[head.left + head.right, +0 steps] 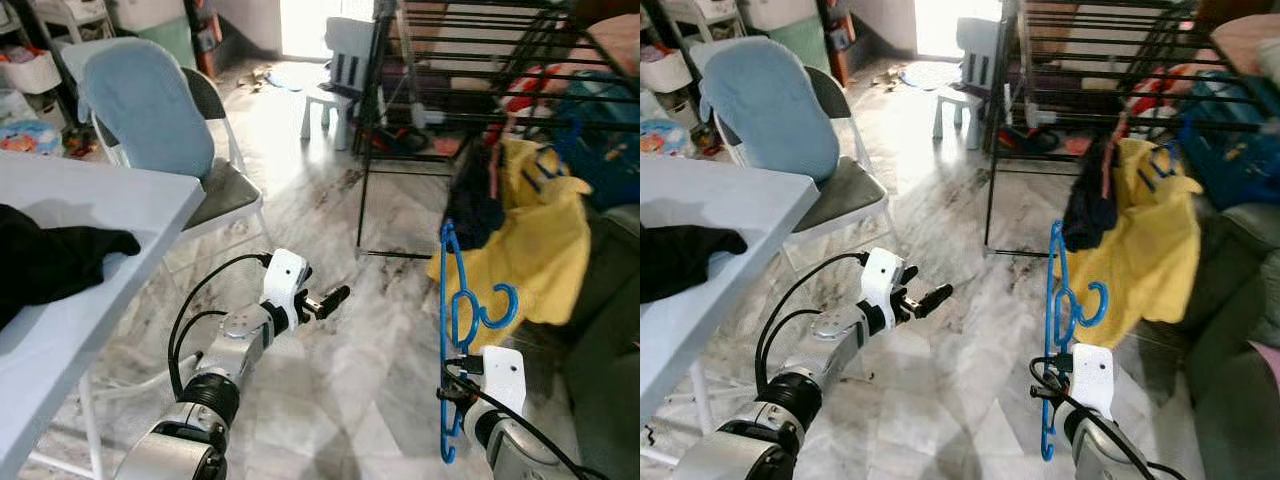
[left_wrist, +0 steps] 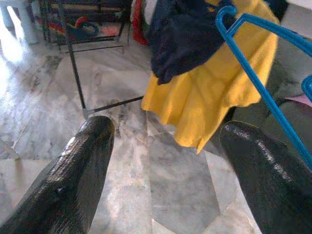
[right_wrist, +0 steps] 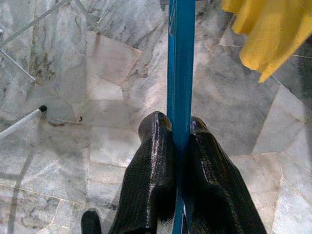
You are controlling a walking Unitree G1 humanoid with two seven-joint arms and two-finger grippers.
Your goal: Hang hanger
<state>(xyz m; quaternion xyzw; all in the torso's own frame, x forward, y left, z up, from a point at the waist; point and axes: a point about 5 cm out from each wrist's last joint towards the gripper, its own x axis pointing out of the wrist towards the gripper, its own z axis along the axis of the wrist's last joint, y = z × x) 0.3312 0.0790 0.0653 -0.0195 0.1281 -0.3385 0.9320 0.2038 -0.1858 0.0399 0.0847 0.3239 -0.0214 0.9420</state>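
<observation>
Nearest the robot, the right claw (image 3: pixel 178 141) is pressed together on a bar of the blue hanger (image 1: pixel 452 330); in the right wrist view the bar runs straight out between the two black fingers (image 3: pixel 151 161), which touch it on both sides. The hanger stands nearly upright above this claw, its long axis vertical, with its hook (image 1: pixel 498 305) curling out to the robot's right at about mid-height. The grip looks firm, though how deep the bar sits in the claw cannot be told.

The left claw (image 1: pixel 325 298) is held out over the marble floor (image 1: pixel 330 360), spread wide and carrying nothing; through its wrist view the hanger passes beside one finger without touching it. It sits well apart from the hanger, so the right arm is the working arm here.

Beyond and above the hanger stands the black drying rack (image 1: pixel 470 60), with a yellow garment (image 1: pixel 540 240) and a dark garment (image 1: pixel 478 205) draped from its lower rails. The rack lies forward of the right claw and higher than the hook. As a judgement, the coming move requires raising the hanger and carrying it forward until the hook clears a free rail; the hook's present sideways facing may need turning toward the rail.

To the robot's left are the bench (image 1: pixel 90 240), bearing a black cloth (image 1: pixel 50 260), and a folding chair (image 1: pixel 160 130) farther off.
</observation>
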